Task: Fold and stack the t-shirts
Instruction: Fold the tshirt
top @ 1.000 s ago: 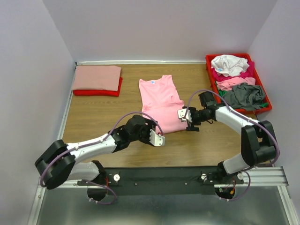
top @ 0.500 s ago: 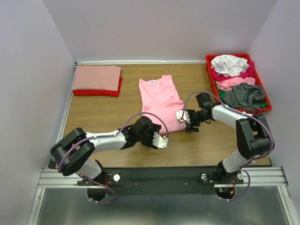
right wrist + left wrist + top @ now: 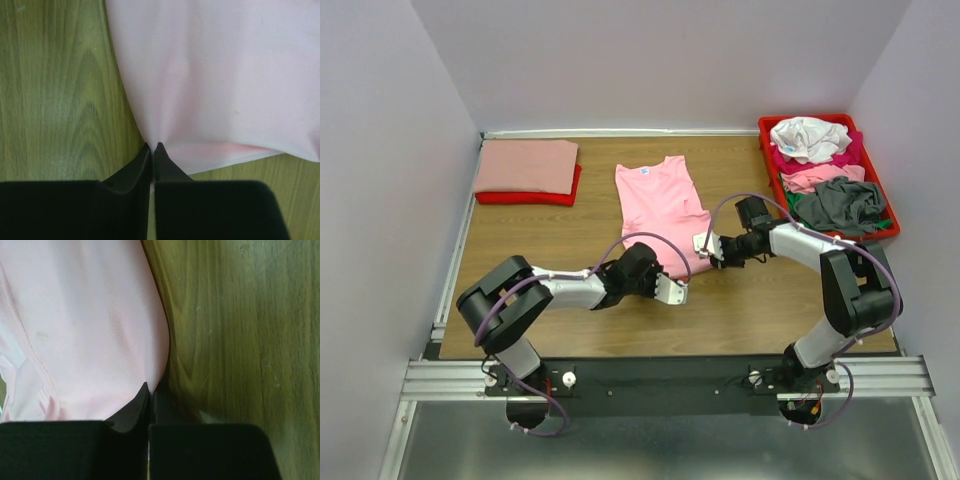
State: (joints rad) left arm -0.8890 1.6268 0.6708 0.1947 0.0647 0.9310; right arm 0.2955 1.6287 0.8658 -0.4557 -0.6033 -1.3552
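- Top external view, table [image 3: 554, 247]: wooden, and carries all the entries below.
- Tray [image 3: 892, 222]: red, at the far right corner. It holds a loose heap [image 3: 815, 140] of unfolded shirts, white on top and grey nearest. Judged: most of the task is left.
- Pink shirt [image 3: 660, 205]: lies flat at mid-table, neck to the far side and hem to the near side. It looks narrow, as if its sides are already turned in. Judged: the crosswise fold is not yet made.
- Stack [image 3: 525, 165]: at the far left corner, a salmon shirt folded on a red one. Judged: two are done.
- Left gripper [image 3: 672, 290]: at the near hem. The left wrist view shows the fingers together, with the cloth edge nipped at their tips.
- Right gripper [image 3: 705, 245]: at the hem's right side. The right wrist view shows the fingers together, with the cloth puckering into them.
- View differences: only the wrist views show the two pinches, since the arms cover them from above. Only the top view shows the stack, tray and heap.
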